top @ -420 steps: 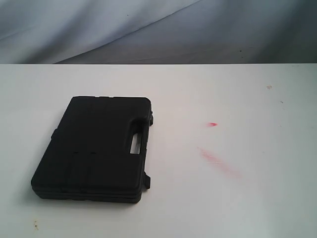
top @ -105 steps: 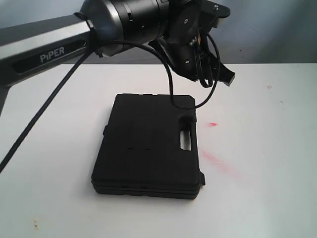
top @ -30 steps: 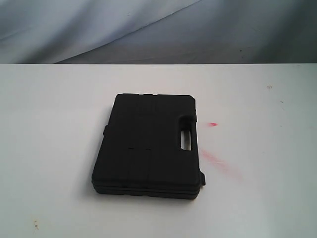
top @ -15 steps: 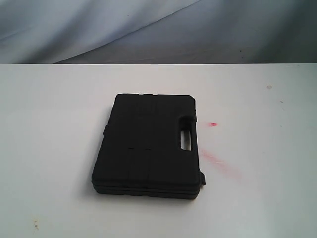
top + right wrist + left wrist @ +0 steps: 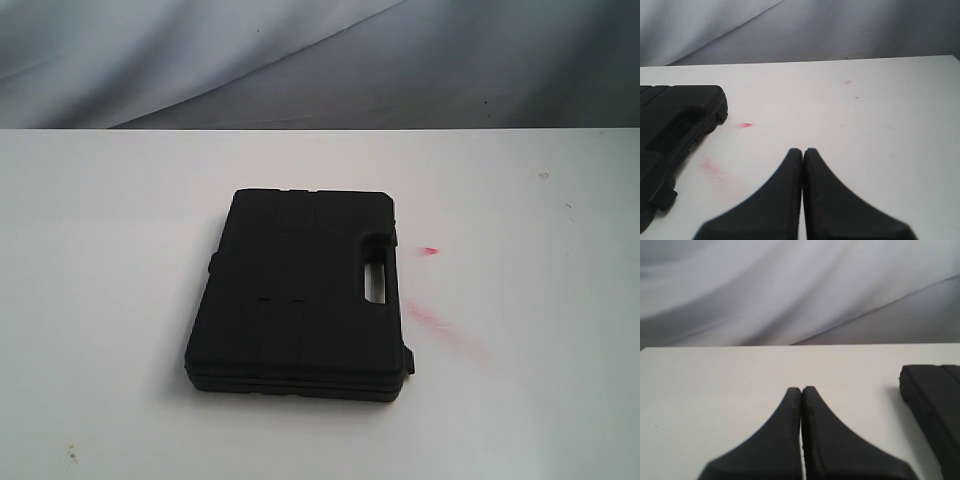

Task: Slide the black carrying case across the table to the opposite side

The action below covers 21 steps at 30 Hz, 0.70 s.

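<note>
Lying flat on the white table (image 5: 540, 400), the black case (image 5: 300, 300) sits a little left of the middle in the exterior view. Its handle slot (image 5: 378, 282) runs along the edge facing the right-hand side. A red smear (image 5: 440, 325) begins just beside that edge, and a small red spot (image 5: 428, 250) lies near it.

Neither of my claws touches the case. My left claw (image 5: 801, 390) is clenched on nothing and hovers over bare table, with the case's plain long edge off to one side. My right claw (image 5: 803, 151), likewise clenched and empty, hangs over the table on the slot side, apart from the case.

With so much open table beyond the slot edge, I judge the slide unfinished. To do it well, I would bring my left claw down low and use its closed tips as a blunt pusher. They should meet the plain edge at its middle, opposite the slot, because a contact toward either corner would likely spin the case rather than move it straight. The push should be level and slow, low on the wall so the tips do not ride up over the lid. My right claw should keep out of the path.
</note>
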Each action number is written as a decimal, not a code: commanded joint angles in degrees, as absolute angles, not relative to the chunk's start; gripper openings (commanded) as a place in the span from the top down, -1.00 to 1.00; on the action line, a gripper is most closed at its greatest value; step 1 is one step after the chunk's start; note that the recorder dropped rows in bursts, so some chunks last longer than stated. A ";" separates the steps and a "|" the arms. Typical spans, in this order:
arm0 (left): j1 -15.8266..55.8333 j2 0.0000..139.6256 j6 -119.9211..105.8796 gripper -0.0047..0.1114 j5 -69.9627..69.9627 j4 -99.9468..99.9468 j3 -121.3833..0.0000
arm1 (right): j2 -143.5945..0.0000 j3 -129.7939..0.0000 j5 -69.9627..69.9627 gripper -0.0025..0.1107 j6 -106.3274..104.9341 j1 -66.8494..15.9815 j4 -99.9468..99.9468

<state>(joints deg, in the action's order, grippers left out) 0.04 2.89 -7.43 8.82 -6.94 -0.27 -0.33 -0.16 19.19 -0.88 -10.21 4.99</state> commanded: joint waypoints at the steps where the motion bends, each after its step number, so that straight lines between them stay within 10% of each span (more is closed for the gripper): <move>1: -0.06 2.68 -7.52 0.92 12.10 -5.60 0.00 | 0.00 0.00 19.09 0.96 -0.80 -10.30 5.24; 21: -0.06 2.68 -1.74 0.92 14.85 -2.27 0.00 | 0.00 0.00 19.09 0.96 -0.80 -10.30 5.24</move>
